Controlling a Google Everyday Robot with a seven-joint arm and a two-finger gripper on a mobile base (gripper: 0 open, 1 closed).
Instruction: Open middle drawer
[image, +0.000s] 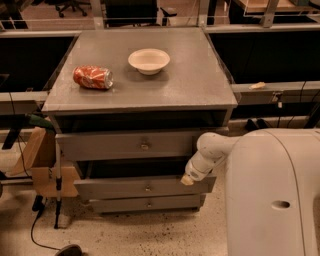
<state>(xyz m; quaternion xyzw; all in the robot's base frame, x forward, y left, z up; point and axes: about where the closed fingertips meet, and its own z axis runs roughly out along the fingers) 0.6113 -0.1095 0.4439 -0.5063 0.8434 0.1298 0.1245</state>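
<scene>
The middle drawer is a grey metal front with a small round brass knob. It stands out a little from the cabinet, with a dark gap above it. My gripper is at the end of the white arm and rests at the top right edge of this drawer front, right of the knob. Above it is the wider, taller drawer front, and below it the narrowest one.
On the grey cabinet top lie a crushed red can and a white bowl. My white body fills the lower right. An open cardboard box and a cable are at the cabinet's left.
</scene>
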